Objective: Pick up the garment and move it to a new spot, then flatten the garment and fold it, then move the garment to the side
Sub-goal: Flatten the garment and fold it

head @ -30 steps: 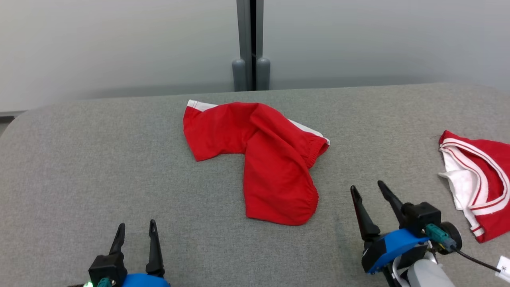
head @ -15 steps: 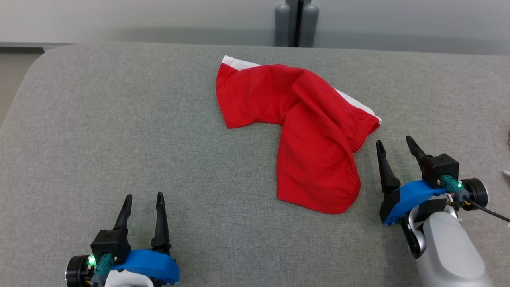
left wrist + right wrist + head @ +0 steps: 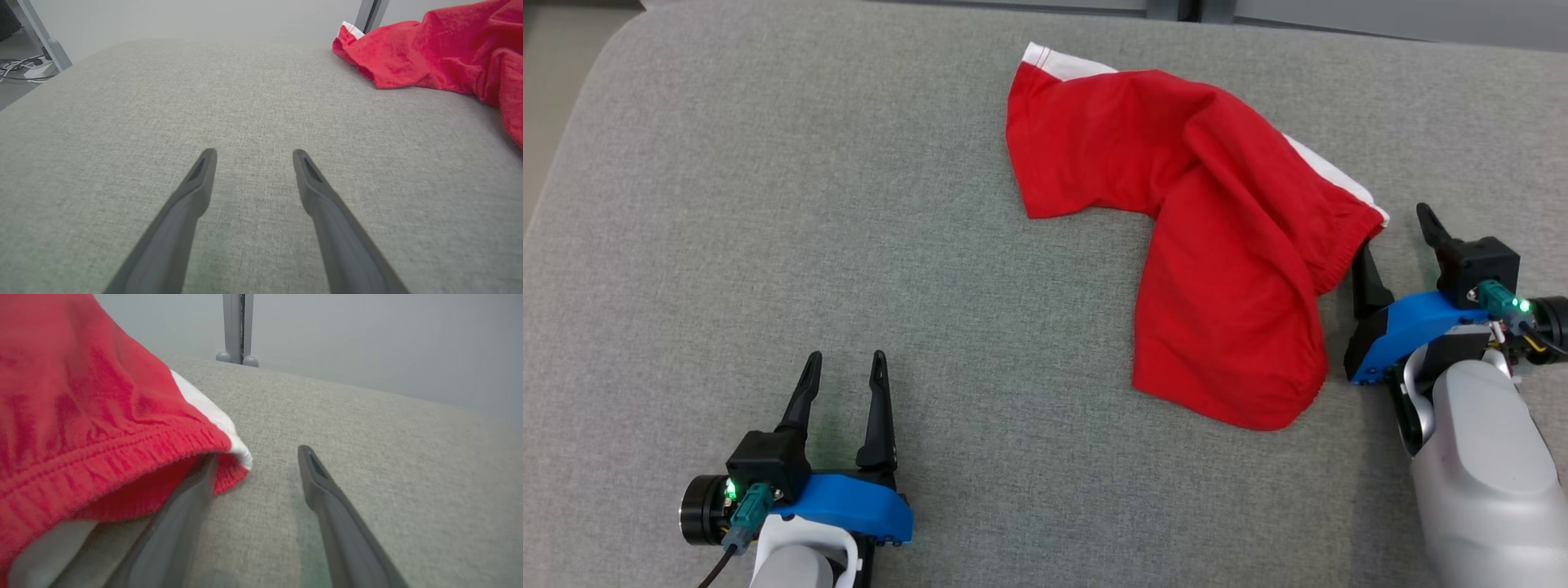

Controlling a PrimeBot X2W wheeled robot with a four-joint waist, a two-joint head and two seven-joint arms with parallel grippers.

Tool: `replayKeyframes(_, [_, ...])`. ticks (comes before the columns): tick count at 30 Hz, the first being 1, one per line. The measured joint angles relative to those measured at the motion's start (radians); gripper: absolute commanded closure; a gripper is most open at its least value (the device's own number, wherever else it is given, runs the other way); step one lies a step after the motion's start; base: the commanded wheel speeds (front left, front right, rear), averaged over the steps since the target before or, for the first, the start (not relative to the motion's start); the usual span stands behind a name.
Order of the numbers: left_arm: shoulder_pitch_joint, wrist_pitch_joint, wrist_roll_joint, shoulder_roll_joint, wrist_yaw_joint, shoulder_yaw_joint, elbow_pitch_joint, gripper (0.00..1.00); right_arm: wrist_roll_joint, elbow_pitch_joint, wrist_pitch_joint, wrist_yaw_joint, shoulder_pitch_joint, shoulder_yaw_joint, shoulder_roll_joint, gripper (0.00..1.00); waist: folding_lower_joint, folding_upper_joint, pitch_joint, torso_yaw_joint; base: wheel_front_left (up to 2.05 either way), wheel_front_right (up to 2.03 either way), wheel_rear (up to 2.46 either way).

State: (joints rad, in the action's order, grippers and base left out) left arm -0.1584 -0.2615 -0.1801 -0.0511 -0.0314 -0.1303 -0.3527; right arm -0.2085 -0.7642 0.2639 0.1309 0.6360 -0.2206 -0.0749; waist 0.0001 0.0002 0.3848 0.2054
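Garment (image 3: 1217, 245), red and crumpled, lies at one o'clock on the grey pad (image 3: 849, 204), right gripper (image 3: 1391, 229) open at three o'clock with one finger under its hem, left gripper (image 3: 847, 356) open at seven o'clock, well apart.

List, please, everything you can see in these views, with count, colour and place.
garment: one, red with white trim, crumpled on the table's far right part
table: one, grey fabric top, beneath everything
post: one, grey, behind the table's far edge
cables: a few, pale, on the floor beyond the table
left end effector: one, dark fingers, blue mount, open over bare table
right end effector: one, same colours, open, one fingertip under the garment's elastic edge
forearms: two, pale grey, near edge
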Motion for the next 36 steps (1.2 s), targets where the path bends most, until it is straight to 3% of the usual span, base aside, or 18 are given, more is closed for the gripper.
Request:
replayKeyframes(3, [-0.005,0.000,-0.005,0.000,0.004,-0.005,0.002,0.00,-0.014,-0.015,0.000,0.000,0.023,-0.004,-0.003,0.00,0.0000,0.0000,0.014,0.011,0.00,0.00,0.00])
replayKeyframes(4, [-0.006,0.000,-0.006,0.000,0.005,-0.005,0.003,0.00,-0.018,-0.020,0.000,0.000,0.029,-0.005,-0.003,0.24,0.0000,-0.0001,0.017,0.014,0.00,0.00,0.00])
replayKeyframes(5, [-0.006,0.000,-0.010,0.000,0.005,-0.006,0.003,0.00,-0.020,-0.024,0.000,0.000,0.034,-0.007,-0.003,0.95,0.0000,0.0000,0.018,0.016,0.00,0.00,0.00])
replayKeyframes(6, [-0.006,0.000,-0.013,0.000,0.005,-0.006,0.003,0.00,-0.020,-0.025,0.000,0.000,0.039,-0.007,-0.005,1.00,0.0000,0.0000,0.018,0.017,0.00,0.00,0.00])
replayKeyframes(12, [-0.005,0.000,-0.029,0.000,0.006,-0.018,-0.001,0.00,-0.012,0.048,0.000,0.000,0.047,0.008,-0.037,1.00,-0.0001,0.0000,-0.006,0.014,0.00,0.00,0.00])
replayKeyframes(18, [-0.010,0.000,-0.061,0.001,0.006,-0.085,-0.004,0.00,0.000,0.186,-0.002,0.000,0.186,0.124,-0.118,1.00,-0.0001,0.0000,-0.052,0.032,0.00,0.00,0.00])
replayKeyframes(23, [0.003,0.000,-0.075,0.001,0.013,-0.129,-0.012,0.00,0.011,0.271,-0.002,0.000,0.285,0.294,-0.150,1.00,-0.0001,0.0000,-0.103,0.077,0.00,0.00,0.00])
replayKeyframes(29, [0.042,0.000,-0.067,0.000,0.016,-0.113,-0.020,0.00,0.086,0.400,-0.002,0.000,0.328,0.589,-0.169,1.00,-0.0002,-0.0003,-0.146,0.099,0.00,0.00,0.00])
replayKeyframes(36, [0.070,0.000,-0.048,0.001,0.011,-0.079,-0.024,0.00,0.204,0.413,-0.001,0.000,0.079,0.795,-0.168,1.00,-0.0002,-0.0002,-0.170,0.048,0.00,0.00,0.00])
